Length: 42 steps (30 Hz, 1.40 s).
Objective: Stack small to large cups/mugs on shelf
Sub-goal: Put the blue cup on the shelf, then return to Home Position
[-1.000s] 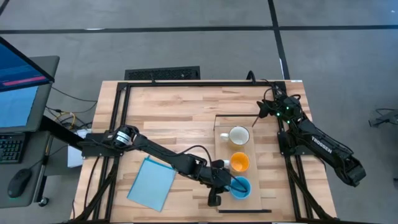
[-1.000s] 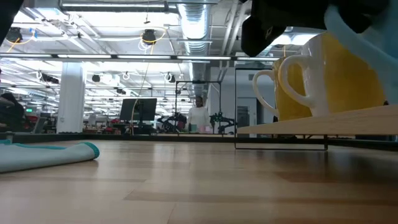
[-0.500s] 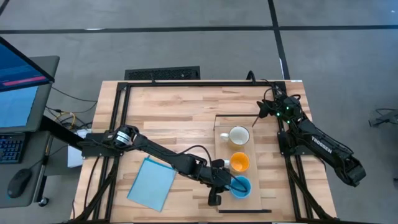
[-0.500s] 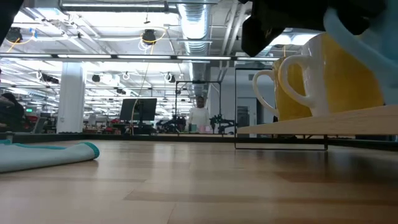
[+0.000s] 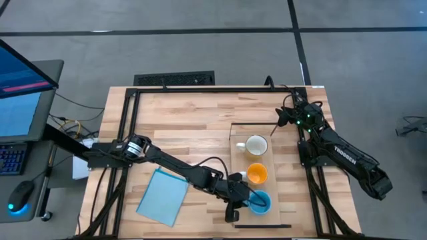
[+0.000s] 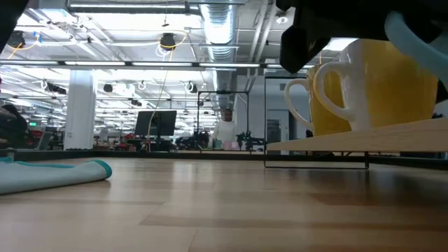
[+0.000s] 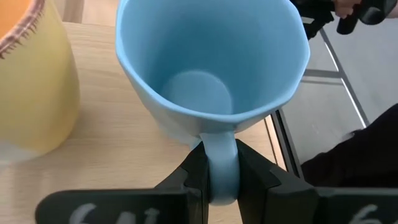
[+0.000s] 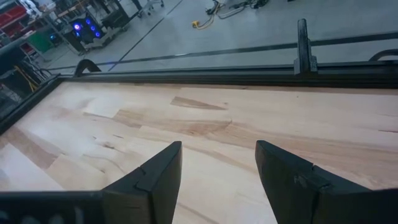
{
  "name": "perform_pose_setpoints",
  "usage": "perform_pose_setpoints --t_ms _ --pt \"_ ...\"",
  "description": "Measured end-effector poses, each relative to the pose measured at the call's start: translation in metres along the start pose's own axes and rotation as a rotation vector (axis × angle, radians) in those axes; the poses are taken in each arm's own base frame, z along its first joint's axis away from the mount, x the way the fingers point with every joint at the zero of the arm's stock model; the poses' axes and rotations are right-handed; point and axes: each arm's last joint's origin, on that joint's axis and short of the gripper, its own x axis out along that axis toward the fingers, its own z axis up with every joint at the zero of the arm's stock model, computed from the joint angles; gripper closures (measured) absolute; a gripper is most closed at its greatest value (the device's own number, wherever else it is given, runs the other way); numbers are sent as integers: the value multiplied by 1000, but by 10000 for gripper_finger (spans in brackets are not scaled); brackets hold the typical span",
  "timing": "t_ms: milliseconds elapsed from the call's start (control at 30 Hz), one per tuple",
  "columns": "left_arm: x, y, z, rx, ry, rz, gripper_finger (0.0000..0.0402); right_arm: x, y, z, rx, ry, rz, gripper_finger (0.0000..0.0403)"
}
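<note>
Three mugs stand in a row on the pale shelf board (image 5: pixel 280 167) at the table's right. The cream mug (image 5: pixel 256 145) is farthest, the orange one (image 5: pixel 257 174) in the middle, and the light-blue mug (image 5: pixel 259 202) nearest. My left gripper (image 5: pixel 241 199) reaches in from the table's left and is shut on the blue mug (image 7: pixel 205 68), which sits upright beside the orange mug (image 7: pixel 31 81). Whether its base touches the board I cannot tell. My right gripper (image 8: pixel 217 168) is open above bare table near the shelf's far right corner (image 5: pixel 277 127). My left gripper pinches the blue mug's handle (image 7: pixel 219 155) between its two fingers (image 7: pixel 252 171), one on each flat side of the loop. The fingers come from the table's left, slanting slightly down. The mug stays upright, mouth up, with its handle toward the gripper.
A flat light-blue cloth (image 5: pixel 163 195) lies on the table's near left, and also shows in the low view (image 6: pixel 49 173). The shelf's thin dark frame (image 6: pixel 315 166) stands at its ends. The orange mug (image 6: pixel 392 84) sits close beside the blue one. A black frame runs round the table's edges (image 5: pixel 200 89).
My left gripper and the blue mug have shifted a little toward the table's right and near edge. In the low view the mug has slid toward the picture's right and uncovered more of the orange mug. The gripper has stayed shut on the handle.
</note>
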Motion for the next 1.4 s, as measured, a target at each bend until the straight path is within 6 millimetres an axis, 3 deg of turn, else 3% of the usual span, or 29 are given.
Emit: perform_pose_setpoints --t_ms 133,333,500,1400 --pt "0 1 1 -6 -2 -3 362 0 0 0 -2 0 0 177" --pt "0 4 2 -54 8 -43 297 0 0 0 -3 0 0 177" --pt "0 5 3 -60 5 -48 272 0 0 0 -26 0 0 177" --pt "-5 8 4 -91 59 -95 267 0 0 0 -28 0 0 177"
